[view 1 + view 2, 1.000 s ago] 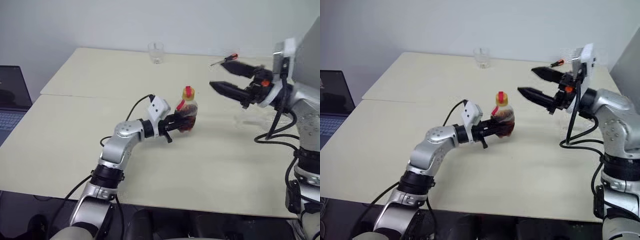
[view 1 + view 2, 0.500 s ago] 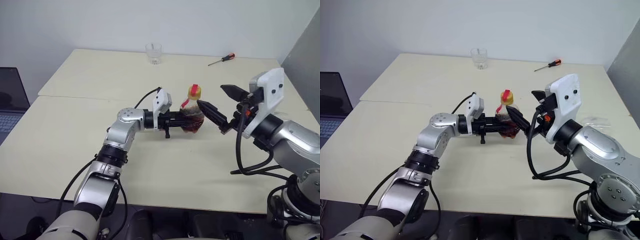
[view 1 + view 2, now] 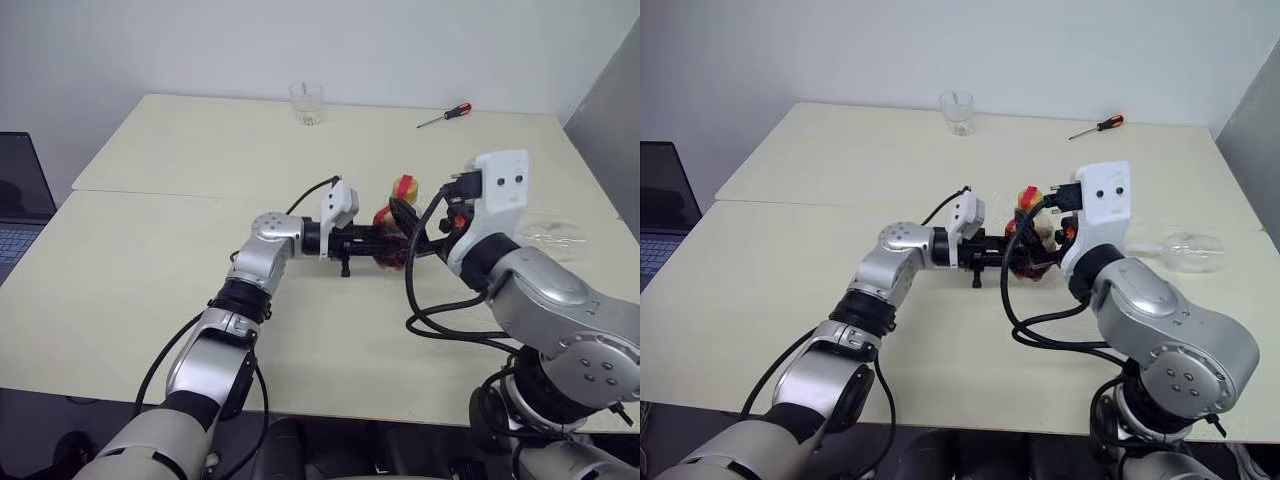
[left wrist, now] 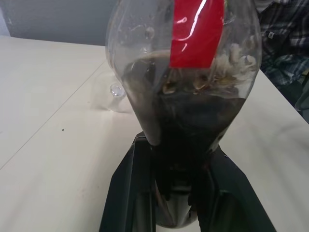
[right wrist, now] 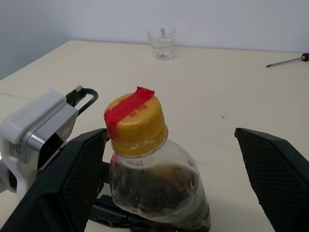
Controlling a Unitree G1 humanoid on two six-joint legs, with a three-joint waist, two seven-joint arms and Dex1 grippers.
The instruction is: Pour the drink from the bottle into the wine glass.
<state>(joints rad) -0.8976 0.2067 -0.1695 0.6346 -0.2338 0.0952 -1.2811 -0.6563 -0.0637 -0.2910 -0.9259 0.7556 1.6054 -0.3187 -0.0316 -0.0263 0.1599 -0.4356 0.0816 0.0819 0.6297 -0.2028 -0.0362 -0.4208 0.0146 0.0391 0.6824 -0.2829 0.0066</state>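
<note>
My left gripper is shut on the lower body of the bottle and holds it upright above the table's middle. The bottle is clear, with a yellow cap and a red label strip. The dark brown drink fills its lower part. My right gripper is open, with one black finger on each side of the bottle's top and neither touching it. The wine glass appears to lie on its side on the table, to the right of both grippers.
A short clear tumbler stands at the table's far edge. A red-handled screwdriver lies at the far right. A laptop sits off the table's left side. A seam runs across the tabletop.
My right arm has swung in from the right and come down, so its open fingers now flank the bottle's cap. The left gripper has carried the bottle a little to the right.
</note>
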